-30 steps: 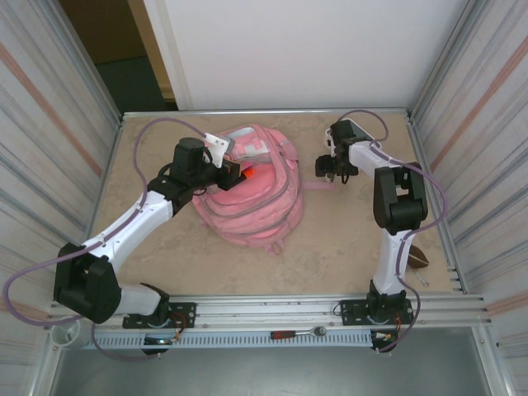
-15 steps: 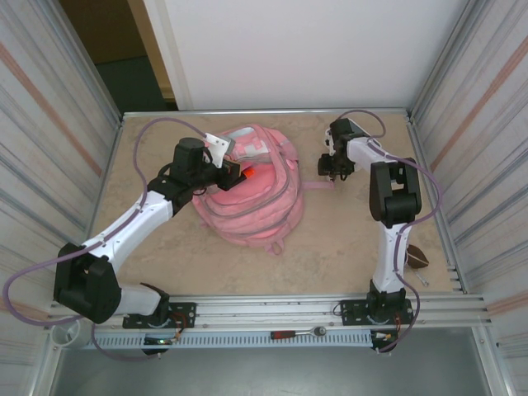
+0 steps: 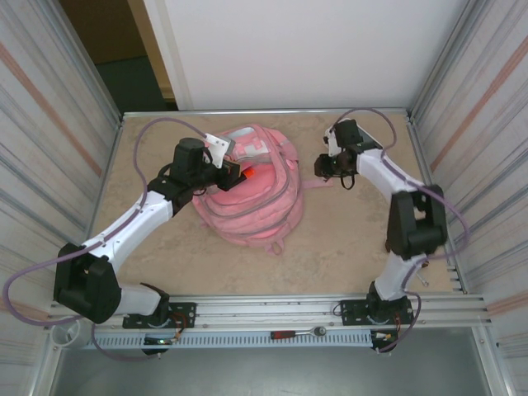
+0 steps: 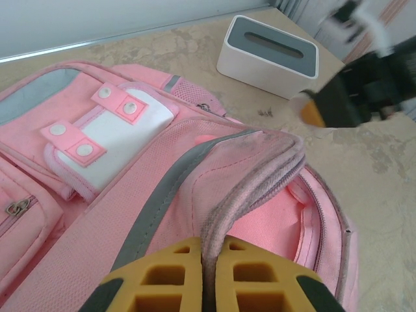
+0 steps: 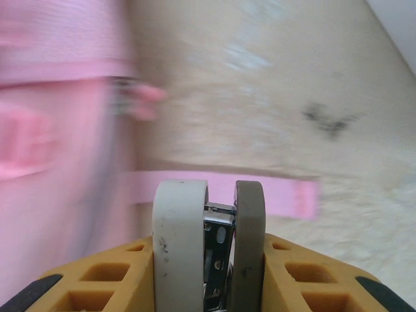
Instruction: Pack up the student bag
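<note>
One student bag [image 3: 256, 206] lies left of the table's middle, front pockets up, long axis running near to far. The left gripper [image 4: 209, 260] pinches its zipper rim. The right gripper [image 5: 209, 252] clamps one white-and-grey item [image 5: 181, 221]. One white box [image 4: 268, 55] stands past the bag.

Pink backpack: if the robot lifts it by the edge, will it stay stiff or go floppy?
Probably floppy: the large soft pink fabric backpack lies slumped and rumpled on the beige table, and its zip rim folds where the left gripper pinches it. It likely won't roll or slide easily, since it spreads wide and flat.
</note>
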